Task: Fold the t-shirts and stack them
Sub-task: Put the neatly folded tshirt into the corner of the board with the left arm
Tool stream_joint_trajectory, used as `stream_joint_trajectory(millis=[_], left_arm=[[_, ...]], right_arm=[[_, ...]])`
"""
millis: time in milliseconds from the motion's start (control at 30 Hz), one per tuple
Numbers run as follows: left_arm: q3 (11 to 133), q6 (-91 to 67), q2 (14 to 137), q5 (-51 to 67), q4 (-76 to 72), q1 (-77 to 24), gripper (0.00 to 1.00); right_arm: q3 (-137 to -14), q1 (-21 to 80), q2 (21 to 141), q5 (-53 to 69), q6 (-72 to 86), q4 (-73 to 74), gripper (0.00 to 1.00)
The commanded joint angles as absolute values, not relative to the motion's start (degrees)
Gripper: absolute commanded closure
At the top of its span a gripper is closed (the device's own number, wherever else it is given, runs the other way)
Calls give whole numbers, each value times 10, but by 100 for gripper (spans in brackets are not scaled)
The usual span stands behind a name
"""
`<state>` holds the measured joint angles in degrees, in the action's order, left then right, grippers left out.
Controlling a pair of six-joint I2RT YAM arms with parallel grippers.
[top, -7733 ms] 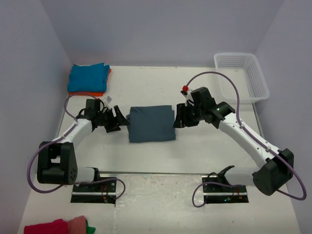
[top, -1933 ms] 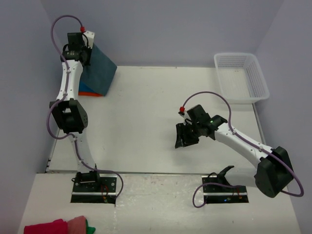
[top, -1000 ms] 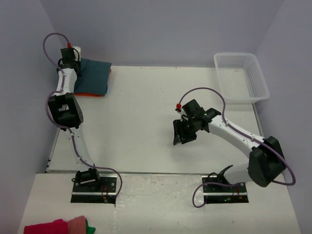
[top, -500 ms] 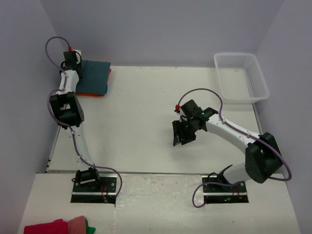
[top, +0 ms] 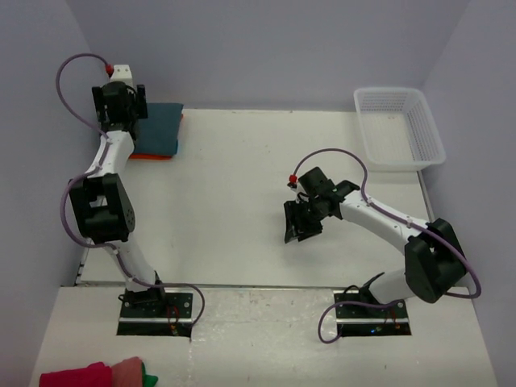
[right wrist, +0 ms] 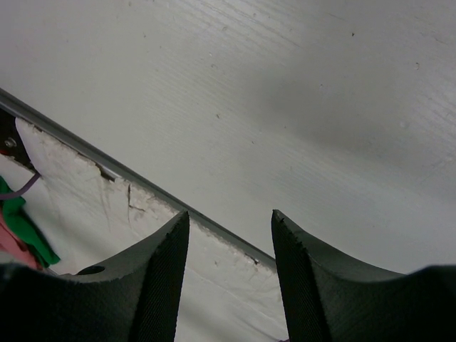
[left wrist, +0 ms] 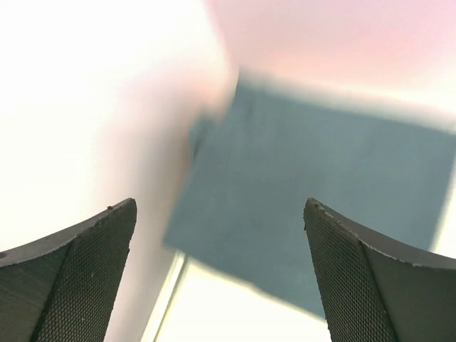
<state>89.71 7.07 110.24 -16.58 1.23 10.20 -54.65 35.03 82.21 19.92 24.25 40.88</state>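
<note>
T-shirts (top: 156,135) sit folded in a stack at the far left corner of the table (top: 234,169), and the fingers (left wrist: 80,279) of the left gripper (left wrist: 219,208) stand wide apart right above it with nothing between them. In the left wrist view the slate-blue shirt (left wrist: 313,214) fills the gap below those fingers, blurred but flat. From above it is the top layer, with an orange shirt (top: 150,156) showing as a thin strip along its near edge. The left arm reaches tall along the left wall, its wrist raised over the stack's left side. The right gripper (right wrist: 228,222) has its fingers (right wrist: 158,285) partly spread and holds nothing; under them lie bare tabletop and the table's near metal edge. That arm is bent low over the middle of the table, wrist turned down and toward the near side. A white basket (top: 436,150) stands at the far right corner, and a bundle of red and green cloth (top: 90,375) lies at the near left, both well apart from the arms.
</note>
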Motion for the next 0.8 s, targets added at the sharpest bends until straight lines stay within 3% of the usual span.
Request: stream_joint_trajectory(millis=[0, 133, 200, 233, 300, 367, 433, 633, 667, 700, 733, 767], left_arm=[[881, 79, 1018, -179, -115, 64, 1], [897, 84, 1006, -194, -106, 42, 0], [958, 71, 1040, -183, -50, 41, 7], [987, 66, 1052, -167, -34, 40, 37], [996, 40, 1068, -157, -10, 40, 65], [978, 16, 1064, -128, -6, 40, 100], [944, -31, 1041, -80, -18, 37, 100], [825, -104, 952, -86, -62, 6, 100], [810, -114, 929, -83, -57, 6, 91], [789, -144, 913, -87, -58, 6, 71], [740, -157, 898, -98, -64, -13, 35], [715, -164, 860, -97, -82, -19, 6]], right_arm=[[-533, 357, 807, 222, 252, 381, 49], [-526, 356, 800, 221, 250, 379, 49], [-530, 357, 798, 225, 251, 377, 49], [-530, 358, 793, 228, 251, 374, 49], [-525, 359, 788, 230, 257, 362, 49], [-523, 359, 782, 220, 258, 359, 49], [-519, 360, 766, 175, 264, 355, 49], [-507, 372, 715, 99, 266, 321, 48], [-511, 373, 707, 88, 273, 316, 45], [-512, 375, 702, 82, 273, 311, 41], [-514, 379, 698, 53, 277, 309, 34], [-513, 382, 687, 39, 280, 301, 32]])
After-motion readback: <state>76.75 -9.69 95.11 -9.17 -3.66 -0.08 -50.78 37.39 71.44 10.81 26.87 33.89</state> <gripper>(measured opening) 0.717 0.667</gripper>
